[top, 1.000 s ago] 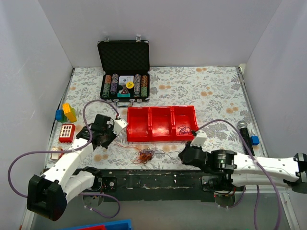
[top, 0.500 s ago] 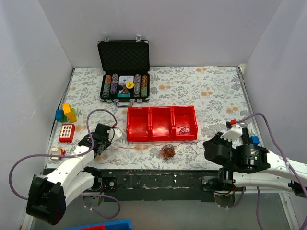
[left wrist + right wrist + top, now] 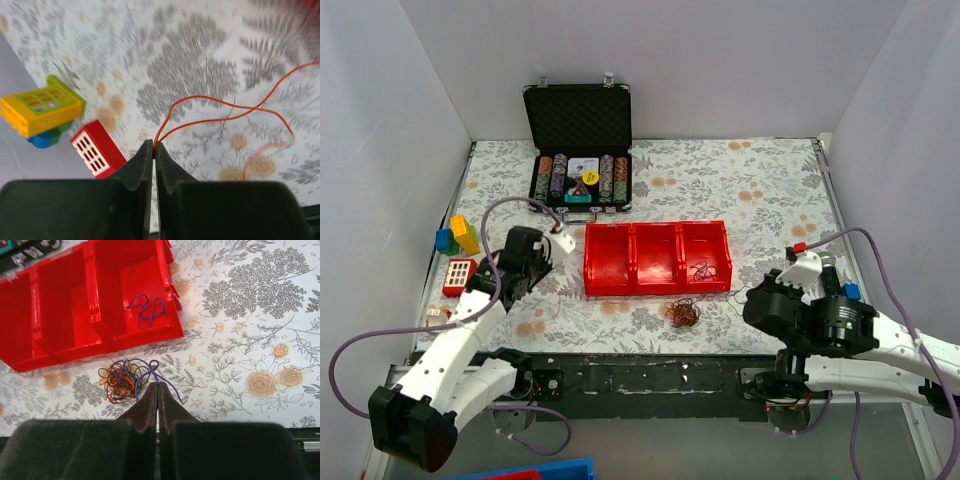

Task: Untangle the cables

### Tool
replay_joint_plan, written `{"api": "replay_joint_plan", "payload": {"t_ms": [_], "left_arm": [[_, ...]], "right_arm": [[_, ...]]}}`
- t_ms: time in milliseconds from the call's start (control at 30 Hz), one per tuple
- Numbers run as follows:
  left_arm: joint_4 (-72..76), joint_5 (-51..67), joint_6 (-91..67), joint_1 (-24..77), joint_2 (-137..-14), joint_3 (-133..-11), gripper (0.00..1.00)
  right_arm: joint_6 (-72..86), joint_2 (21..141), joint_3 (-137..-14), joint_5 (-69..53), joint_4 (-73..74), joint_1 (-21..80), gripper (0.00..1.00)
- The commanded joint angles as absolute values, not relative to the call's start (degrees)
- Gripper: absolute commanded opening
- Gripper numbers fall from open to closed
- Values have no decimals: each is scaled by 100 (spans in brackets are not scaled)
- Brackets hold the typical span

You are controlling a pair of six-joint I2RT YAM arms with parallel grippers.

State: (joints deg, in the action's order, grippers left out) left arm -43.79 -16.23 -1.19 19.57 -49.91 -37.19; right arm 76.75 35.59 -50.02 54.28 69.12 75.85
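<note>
The cables are a small clump (image 3: 682,313) of orange, dark and purple thin wires lying on the floral cloth just in front of the red tray (image 3: 657,226). The clump also shows in the right wrist view (image 3: 120,380). My right gripper (image 3: 158,385) is shut on a purple wire (image 3: 150,367) looping out of the clump's right side; in the top view it (image 3: 752,300) sits right of the clump. My left gripper (image 3: 154,146) is shut on a thin orange wire (image 3: 225,104) that trails off to the right; in the top view it (image 3: 512,290) is far left of the clump.
The red tray (image 3: 55,305) has three compartments, with a loose purple wire (image 3: 146,309) in the right one. An open poker chip case (image 3: 579,180) stands behind it. Toy bricks (image 3: 464,233) and a red block (image 3: 459,277) lie at the left, and a blue piece (image 3: 851,292) at the right.
The clump has slid right and tightened. My right arm has pulled back to the right with the purple wire. My left gripper has moved back and left with the orange wire.
</note>
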Motion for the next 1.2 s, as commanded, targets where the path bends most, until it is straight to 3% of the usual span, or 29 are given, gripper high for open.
{"api": "replay_joint_plan", "payload": {"t_ms": [0,400,633,833,1167], "left_arm": [[-4587,-731,-1027,1925,-5247,-5313,0],[-4351,755,-2100,1925,-5177,-9462,0],[-4122,1141,-2224,1925,-5493,-10976,2],[-3982,2065,-2434,1916,-5379,-10391,6],[-3226,2136,-2461,1934,-4966,-8351,5]], "right_arm": [[7366,4051,-5001,5256,6725,7576,1],[6732,4737,-3913,4316,5213,7576,1],[7049,4896,-3147,3894,4764,7629,1],[7040,4650,-3164,3981,4667,7682,1],[6891,3877,-3147,4131,4553,7690,1]]}}
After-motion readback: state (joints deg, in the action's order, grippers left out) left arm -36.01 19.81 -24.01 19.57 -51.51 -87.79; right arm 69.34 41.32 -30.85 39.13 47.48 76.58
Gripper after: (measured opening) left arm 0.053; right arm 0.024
